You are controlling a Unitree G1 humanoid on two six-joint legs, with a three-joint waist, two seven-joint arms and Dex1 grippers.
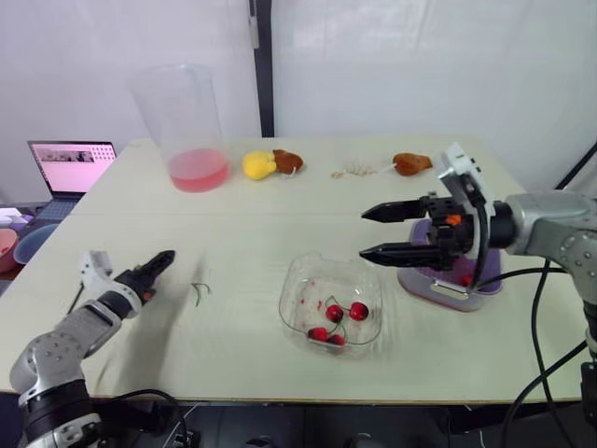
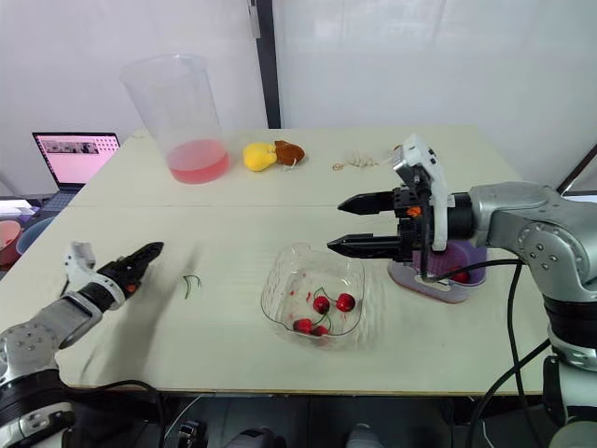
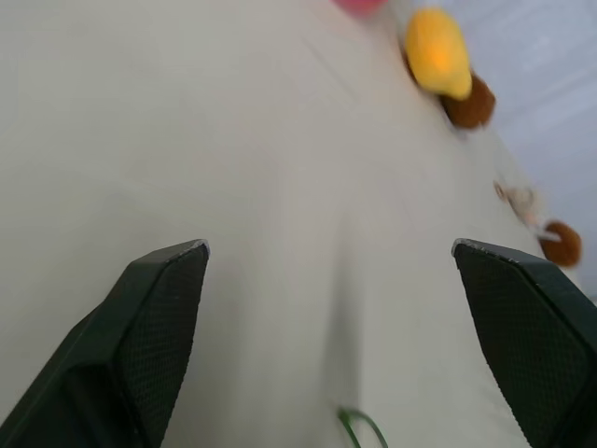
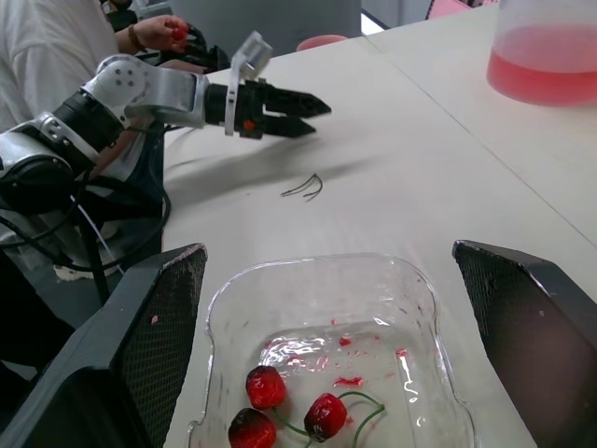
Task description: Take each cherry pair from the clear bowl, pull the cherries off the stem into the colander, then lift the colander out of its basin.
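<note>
Right of the clear plastic bowl: lilac plastic colander in its basin, largely hidden behind the right gripper; contents hard to make out
Cherries: four glossy red cherries in the bowl, on green stems
Loose stem: one thin green stem, left of the bowl
Right gripper: fingers spread, empty, over the bowl's right side, cherries below it
Left gripper: fingers apart, empty, well left of the bowl, near the stem

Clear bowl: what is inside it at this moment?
The clear bowl holds a few red cherries on green stems, plus red juice smears. Nothing covers its inside; the right gripper hovers open near it.
</note>
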